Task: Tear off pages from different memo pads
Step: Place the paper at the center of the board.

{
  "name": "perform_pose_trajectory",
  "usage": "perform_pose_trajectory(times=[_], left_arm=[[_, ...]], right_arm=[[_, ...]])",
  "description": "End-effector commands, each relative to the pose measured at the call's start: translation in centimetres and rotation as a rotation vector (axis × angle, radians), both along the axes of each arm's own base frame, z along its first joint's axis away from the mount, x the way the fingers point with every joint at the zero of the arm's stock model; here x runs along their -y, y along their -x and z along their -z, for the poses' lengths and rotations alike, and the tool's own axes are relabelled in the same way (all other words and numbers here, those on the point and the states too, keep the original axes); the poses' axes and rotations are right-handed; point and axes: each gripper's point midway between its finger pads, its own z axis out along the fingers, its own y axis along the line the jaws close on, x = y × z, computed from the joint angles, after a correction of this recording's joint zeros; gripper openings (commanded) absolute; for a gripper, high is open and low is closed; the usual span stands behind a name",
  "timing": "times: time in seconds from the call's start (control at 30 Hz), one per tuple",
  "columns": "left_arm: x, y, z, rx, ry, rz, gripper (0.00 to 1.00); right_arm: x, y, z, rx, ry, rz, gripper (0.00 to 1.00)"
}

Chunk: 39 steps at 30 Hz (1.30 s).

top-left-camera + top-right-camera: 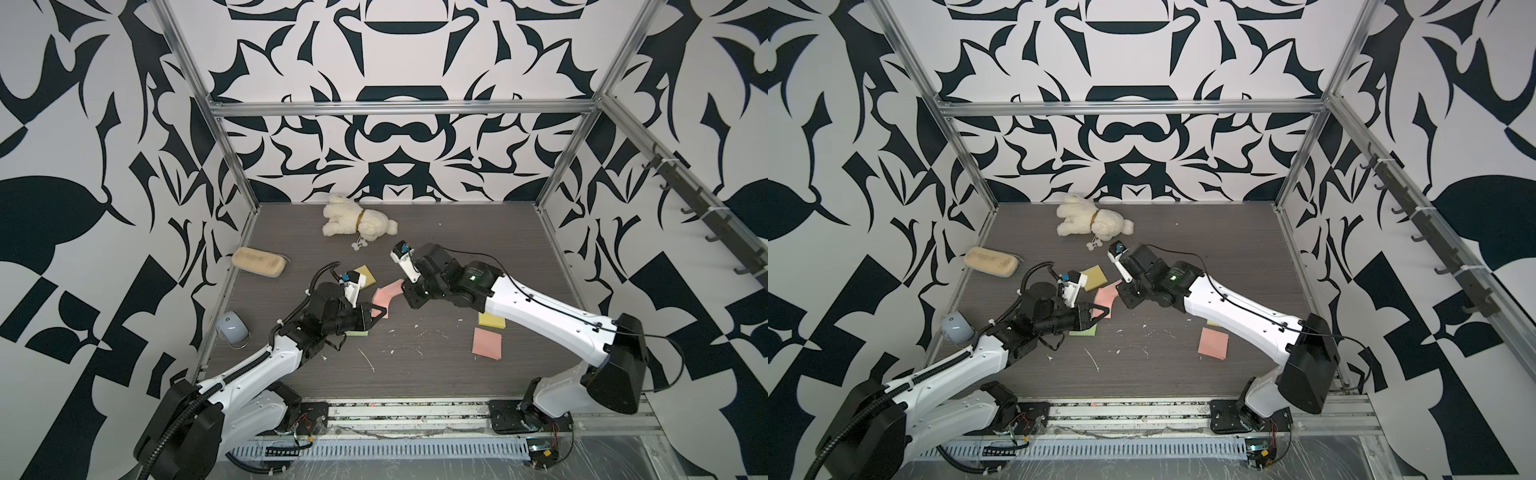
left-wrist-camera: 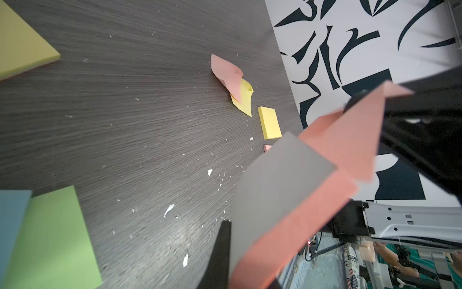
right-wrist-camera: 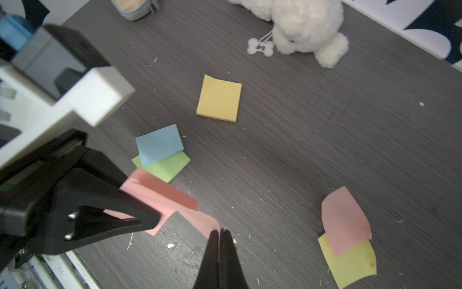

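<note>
Before the toy dog [image 1: 359,218], the left gripper [image 3: 153,220] clamped the pink pad [image 3: 162,191]; the right gripper [image 3: 220,232] pinched its top page [image 3: 200,219]. Mid-peel, seemingly; next called for a steady pull.

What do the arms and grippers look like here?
White shells and black joints on left arm and right arm. Ribbed black hose on left; thin black cable and green light on right. Black tapered fingers on left gripper and right gripper.
</note>
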Motion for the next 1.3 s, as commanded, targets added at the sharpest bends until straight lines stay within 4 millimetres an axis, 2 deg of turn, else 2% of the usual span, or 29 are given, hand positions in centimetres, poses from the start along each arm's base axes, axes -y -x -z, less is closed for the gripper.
perform_pose_trajectory(times=[0.0, 0.13, 0.2, 0.27, 0.3, 0.4, 0.5, 0.63, 0.7, 0.83, 0.9, 0.97, 1.1, 1.27], left_arm=[[0.1, -0.3, 0.3, -0.042, -0.006, -0.008, 0.0], [1.0, -1.0, 0.9, -0.091, -0.017, 0.005, 0.0], [2.2, -1.8, 1.4, -0.146, -0.015, 0.026, 0.0], [3.8, -2.3, 2.8, -0.227, -0.036, 0.055, 0.0], [4.6, -2.3, 3.4, -0.258, -0.054, 0.071, 0.0], [7.2, -2.1, 5.1, -0.326, -0.105, 0.117, 0.0], [9.6, -2.0, 6.3, -0.393, -0.116, 0.133, 0.0], [12.6, -1.2, 7.2, -0.467, -0.1, 0.168, 0.0], [13.8, -0.5, 7.4, -0.481, -0.093, 0.187, 0.0], [15.9, 0.7, 8.1, -0.545, -0.037, 0.209, 0.0], [17.2, 1.4, 8.7, -0.585, -0.028, 0.218, 0.0], [18.3, 2.1, 9.2, -0.611, -0.02, 0.219, 0.0], [20.3, 3.1, 10.1, -0.663, -0.012, 0.215, 0.0], [22.0, 2.9, 10.8, -0.708, 0.001, 0.165, 0.0]], right_arm=[[5.1, -2.7, -0.5, 0.02, -0.014, 0.165, 0.0], [11.5, -6.1, 1.6, 0.001, 0.053, 0.354, 0.0], [15.2, -7.9, 3.2, -0.009, 0.153, 0.468, 0.0], [17.6, -9.4, 4.4, -0.019, 0.212, 0.548, 0.0], [18.2, -10.2, 4.8, -0.014, 0.229, 0.568, 0.0], [18.9, -12.1, 6.5, -0.017, 0.309, 0.572, 0.0], [17.8, -12.9, 9.1, -0.086, 0.312, 0.533, 0.0], [16.7, -12.7, 12.3, -0.196, 0.31, 0.506, 0.0], [15.8, -12.2, 12.8, -0.243, 0.263, 0.477, 0.07], [15.3, -11.4, 12.2, -0.283, 0.207, 0.449, 0.26], [15.6, -11.2, 10.5, -0.25, 0.168, 0.463, 0.35], [16.0, -11.1, 8.4, -0.193, 0.118, 0.483, 0.39], [16.7, -10.7, 5.0, -0.113, 0.063, 0.503, 0.42], [16.7, -10.1, 3.1, -0.064, 0.002, 0.505, 0.42]])
